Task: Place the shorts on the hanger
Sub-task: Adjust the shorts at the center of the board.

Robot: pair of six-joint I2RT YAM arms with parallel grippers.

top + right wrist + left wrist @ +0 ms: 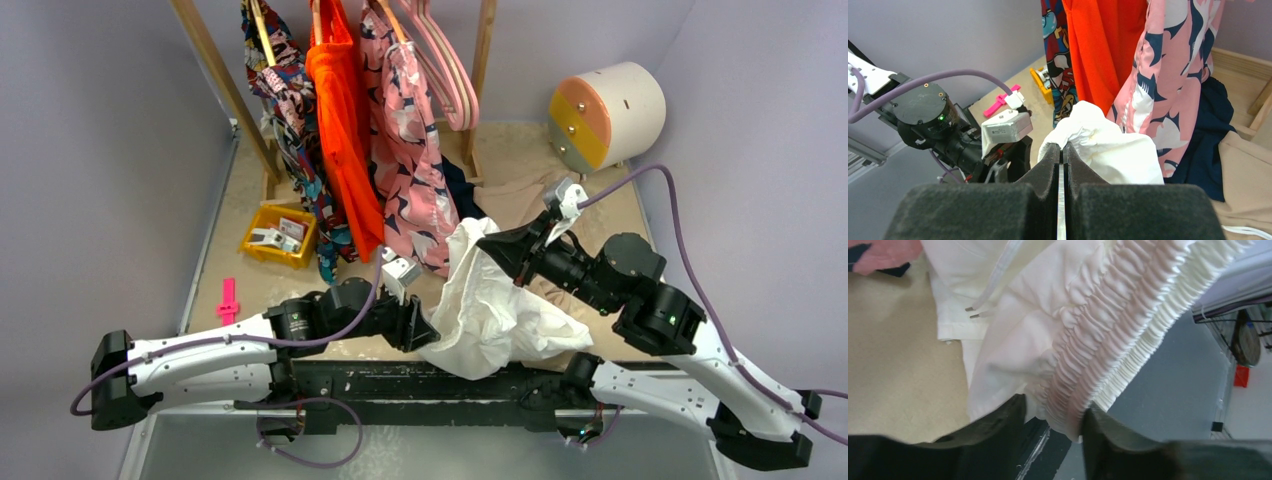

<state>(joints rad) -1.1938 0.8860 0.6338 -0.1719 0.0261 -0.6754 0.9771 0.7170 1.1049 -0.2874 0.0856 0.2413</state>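
One pair of white shorts hangs bunched between your two claws. Your right claw is fully closed, pinching a fold of the fabric. Your left claw, lower and to its left, is narrowed onto the gathered waistband, which fills its gap. The pink hangers, at least two, hang empty on the wooden rack, well beyond the right claw. I judge this an early stage: the shorts are gripped, no hanger is fetched, and all the hanging is left.

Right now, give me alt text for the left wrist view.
The left gripper is closing on the shorts at their gathered waistband. A drawstring hangs at upper left, over the tan table.
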